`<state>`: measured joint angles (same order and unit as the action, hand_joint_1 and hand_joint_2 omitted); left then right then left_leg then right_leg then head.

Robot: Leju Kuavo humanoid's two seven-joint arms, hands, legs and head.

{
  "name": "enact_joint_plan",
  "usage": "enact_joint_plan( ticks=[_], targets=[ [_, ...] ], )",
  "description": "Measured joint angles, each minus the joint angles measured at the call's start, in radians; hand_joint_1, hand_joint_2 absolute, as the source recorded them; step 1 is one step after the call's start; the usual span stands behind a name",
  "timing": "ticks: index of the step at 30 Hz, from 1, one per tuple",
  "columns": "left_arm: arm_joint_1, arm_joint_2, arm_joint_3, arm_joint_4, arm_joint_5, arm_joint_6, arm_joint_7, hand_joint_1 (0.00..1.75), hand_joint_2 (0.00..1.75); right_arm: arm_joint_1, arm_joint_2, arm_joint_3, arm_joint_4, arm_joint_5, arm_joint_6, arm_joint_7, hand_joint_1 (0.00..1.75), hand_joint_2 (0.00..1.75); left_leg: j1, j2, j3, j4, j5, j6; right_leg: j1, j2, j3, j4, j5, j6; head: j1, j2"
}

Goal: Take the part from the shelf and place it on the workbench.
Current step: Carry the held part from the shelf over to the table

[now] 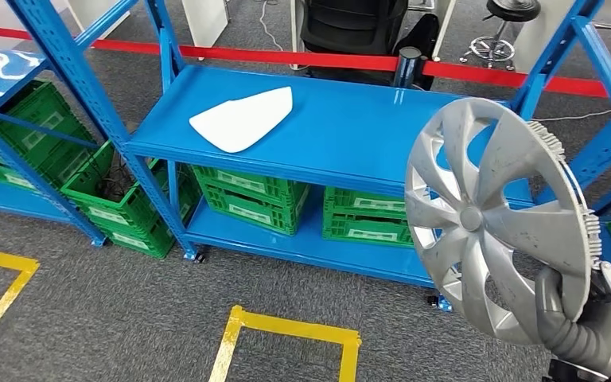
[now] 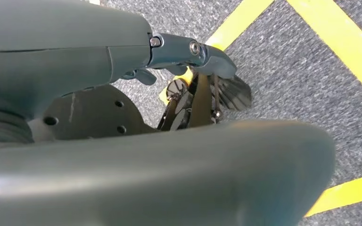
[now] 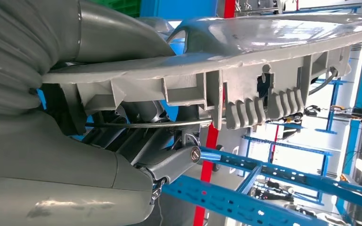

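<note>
A silver wheel cover stands upright at the lower right of the head view, in front of the blue shelf. My right hand grips its lower rim from below. The right wrist view shows the cover's ribbed rim and clips with my right hand wrapped around the edge. A white flat panel lies on the shelf's upper board, left of centre. My left hand hangs over the grey carpet with nothing in it, its fingers apart.
Green crates fill the shelf's lower level and the neighbouring rack. A red barrier tape runs behind the shelf, with a black chair and a stool beyond. Yellow floor lines mark the carpet.
</note>
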<state>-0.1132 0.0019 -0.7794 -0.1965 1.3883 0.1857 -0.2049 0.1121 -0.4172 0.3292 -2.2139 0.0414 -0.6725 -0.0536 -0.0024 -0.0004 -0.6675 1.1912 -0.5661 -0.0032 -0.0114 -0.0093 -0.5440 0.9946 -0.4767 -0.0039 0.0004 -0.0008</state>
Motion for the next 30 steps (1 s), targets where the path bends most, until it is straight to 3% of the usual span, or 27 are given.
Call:
enact_joint_plan(
  ticks=[2,3,5,7,8,11,13,16,17,18,19,21,22,23,25,27,28,30],
  targets=[
    [0.001,0.000,0.000,0.000,-0.002,0.002,0.009,0.00,0.00,0.001,0.000,0.000,0.004,-0.004,0.006,0.000,1.75,1.75,0.008,0.000,-0.036,0.096,-0.034,-0.008,-0.001,0.000,-0.013,0.004,0.007,0.001,-0.005,0.000],
    [0.002,0.000,0.000,0.000,-0.003,0.003,0.014,0.00,0.00,0.001,0.000,0.000,0.006,-0.006,0.010,-0.001,1.75,1.75,0.011,0.000,-0.028,0.092,-0.025,-0.010,-0.002,0.001,-0.020,0.007,0.010,0.003,-0.008,0.000],
    [0.002,0.000,0.000,0.000,-0.005,0.004,0.023,0.00,0.00,0.002,0.000,0.000,0.009,-0.009,0.016,-0.001,1.75,1.75,0.016,0.000,0.045,-0.025,0.026,-0.011,-0.006,0.003,-0.030,0.015,0.014,0.009,-0.017,0.000],
    [-0.002,0.000,0.000,0.001,-0.007,0.003,0.029,0.00,0.00,0.002,-0.001,-0.001,0.010,-0.010,0.019,-0.002,1.75,1.75,0.017,-0.001,0.117,-0.150,0.055,-0.007,-0.005,0.004,-0.039,0.022,0.019,0.020,-0.028,0.000],
    [-0.003,0.000,0.000,0.001,-0.008,0.002,0.030,0.00,0.00,0.002,-0.001,-0.002,0.010,-0.010,0.020,-0.003,1.75,1.75,0.015,-0.003,0.131,-0.176,0.057,-0.002,-0.004,0.004,-0.043,0.023,0.023,0.028,-0.030,0.000],
    [-0.002,0.000,0.000,0.001,-0.010,0.000,0.031,0.00,0.00,0.002,-0.003,-0.004,0.011,-0.010,0.020,-0.005,1.75,1.75,0.010,-0.004,0.127,-0.184,0.072,0.021,-0.009,0.004,-0.052,0.021,0.035,0.050,-0.028,0.000],
    [-0.002,-0.001,0.000,0.001,-0.011,0.000,0.031,0.00,0.00,0.003,-0.004,-0.006,0.011,-0.010,0.020,-0.006,1.75,1.75,0.012,-0.002,0.113,-0.191,0.090,0.037,-0.011,0.004,-0.076,0.056,-0.003,0.059,-0.022,0.000],
    [-0.003,0.000,0.000,0.001,-0.013,0.000,0.031,0.00,0.00,0.003,-0.006,-0.009,0.012,-0.010,0.020,-0.007,1.75,1.75,0.008,-0.001,0.082,-0.193,0.114,0.050,-0.012,0.004,-0.137,0.233,-0.125,0.063,-0.002,0.000],
    [-0.002,-0.001,0.000,0.001,-0.015,-0.001,0.031,0.00,0.00,0.003,-0.006,-0.009,0.013,-0.010,0.021,-0.007,1.75,1.75,0.006,-0.001,0.070,-0.191,0.122,0.050,-0.011,0.004,-0.146,0.282,-0.147,0.063,0.004,0.000],
    [-0.002,-0.001,0.000,0.001,-0.020,-0.001,0.033,0.00,0.00,0.003,-0.006,-0.009,0.015,-0.010,0.023,-0.007,1.75,1.75,0.004,-0.001,0.058,-0.190,0.130,0.050,-0.010,0.004,-0.138,0.298,-0.150,0.061,0.008,0.000],
    [-0.002,-0.002,0.000,0.001,-0.026,-0.003,0.035,0.00,0.00,0.003,-0.006,-0.009,0.016,-0.011,0.025,-0.007,1.75,1.75,0.002,-0.001,0.045,-0.188,0.139,0.050,-0.008,0.004,-0.112,0.277,-0.136,0.059,0.011,0.000],
    [-0.003,-0.002,-0.001,0.001,-0.035,-0.006,0.042,0.00,0.00,0.001,-0.007,-0.009,0.018,-0.012,0.030,-0.008,1.75,1.75,0.001,-0.002,0.025,-0.183,0.154,0.048,-0.004,0.004,-0.018,0.144,-0.091,0.049,0.017,0.000],
    [-0.003,-0.003,-0.001,0.001,-0.037,-0.008,0.045,0.00,0.00,-0.001,-0.007,-0.010,0.018,-0.012,0.032,-0.008,1.75,1.75,-0.001,-0.002,0.018,-0.181,0.162,0.045,0.000,0.003,0.030,0.075,-0.079,0.045,0.019,0.000],
    [-0.004,-0.004,-0.002,0.001,-0.037,-0.009,0.048,0.00,0.00,-0.003,-0.007,-0.010,0.018,-0.012,0.034,-0.009,1.75,1.75,-0.001,-0.002,0.014,-0.180,0.169,0.040,0.003,0.003,0.059,0.029,-0.074,0.040,0.018,0.000],
    [-0.004,-0.006,-0.002,0.000,-0.037,-0.013,0.053,0.00,0.00,-0.005,-0.009,-0.011,0.018,-0.012,0.038,-0.010,1.75,1.75,0.001,-0.001,0.012,-0.181,0.184,0.028,0.011,0.003,0.070,-0.003,-0.074,0.031,0.018,0.000],
    [-0.003,-0.008,-0.002,0.001,-0.038,-0.015,0.057,0.00,0.00,-0.006,-0.010,-0.012,0.018,-0.014,0.042,-0.012,1.75,1.75,0.003,-0.002,0.010,-0.185,0.191,0.014,0.010,0.001,0.055,-0.013,-0.057,0.016,0.020,0.000],
    [-0.002,-0.007,-0.002,0.001,-0.038,-0.015,0.058,0.00,0.00,-0.006,-0.010,-0.012,0.018,-0.015,0.044,-0.013,1.75,1.75,0.003,-0.003,0.002,-0.173,0.171,0.008,0.008,0.000,0.048,-0.018,-0.044,0.008,0.019,0.000],
    [-0.001,-0.007,-0.002,0.001,-0.036,-0.015,0.060,0.00,0.00,-0.006,-0.010,-0.013,0.019,-0.015,0.048,-0.015,1.75,1.75,0.006,-0.004,-0.027,-0.089,0.075,0.000,0.004,-0.003,0.027,-0.025,-0.019,-0.002,0.010,0.000]
  ],
)
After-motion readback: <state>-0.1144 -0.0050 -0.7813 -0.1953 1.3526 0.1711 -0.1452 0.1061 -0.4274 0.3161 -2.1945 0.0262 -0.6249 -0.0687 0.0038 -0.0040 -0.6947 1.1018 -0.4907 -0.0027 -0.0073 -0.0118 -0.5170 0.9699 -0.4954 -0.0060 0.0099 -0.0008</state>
